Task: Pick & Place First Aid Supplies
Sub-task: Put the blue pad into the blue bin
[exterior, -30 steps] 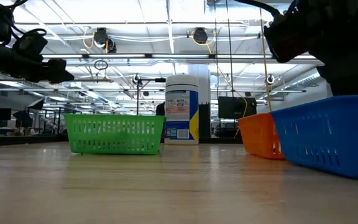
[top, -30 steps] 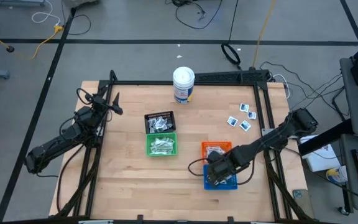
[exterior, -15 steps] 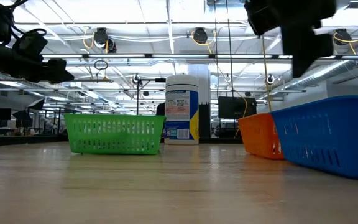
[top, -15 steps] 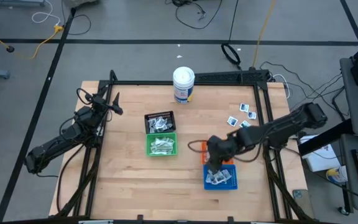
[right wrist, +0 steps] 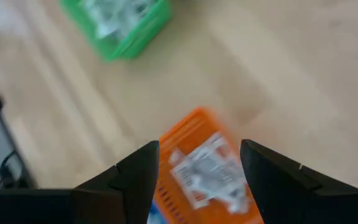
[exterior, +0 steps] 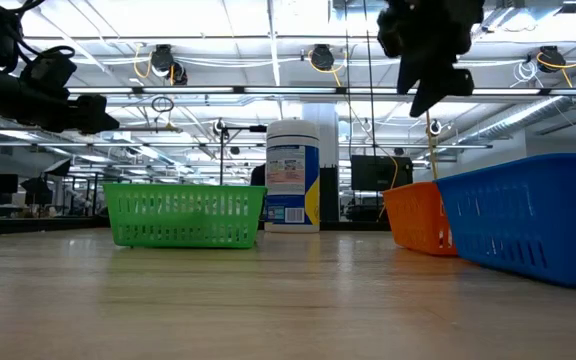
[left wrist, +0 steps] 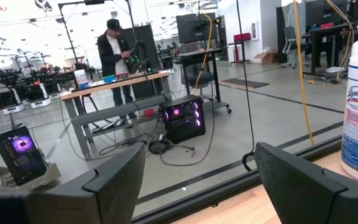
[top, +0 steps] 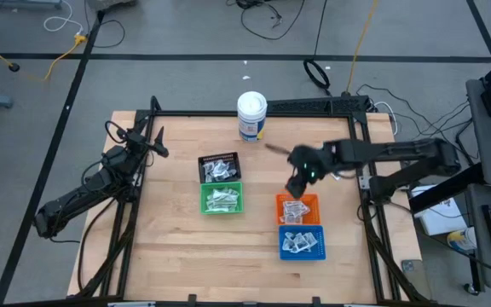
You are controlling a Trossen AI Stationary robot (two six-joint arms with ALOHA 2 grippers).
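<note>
Orange basket lies under the open right end effector.

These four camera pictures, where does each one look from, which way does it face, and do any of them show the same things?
High view: above the table, straight down; both arms, right claw over the orange basket.
Low view: table height, level across; green basket, canister, right claw above.
Left wrist view: on the left arm at the table's edge, faces the room; its open claw, a person.
Right wrist view: looks down past its open claw at packets in the orange basket.
Shared: high and right wrist views both show the orange and green baskets.
</note>
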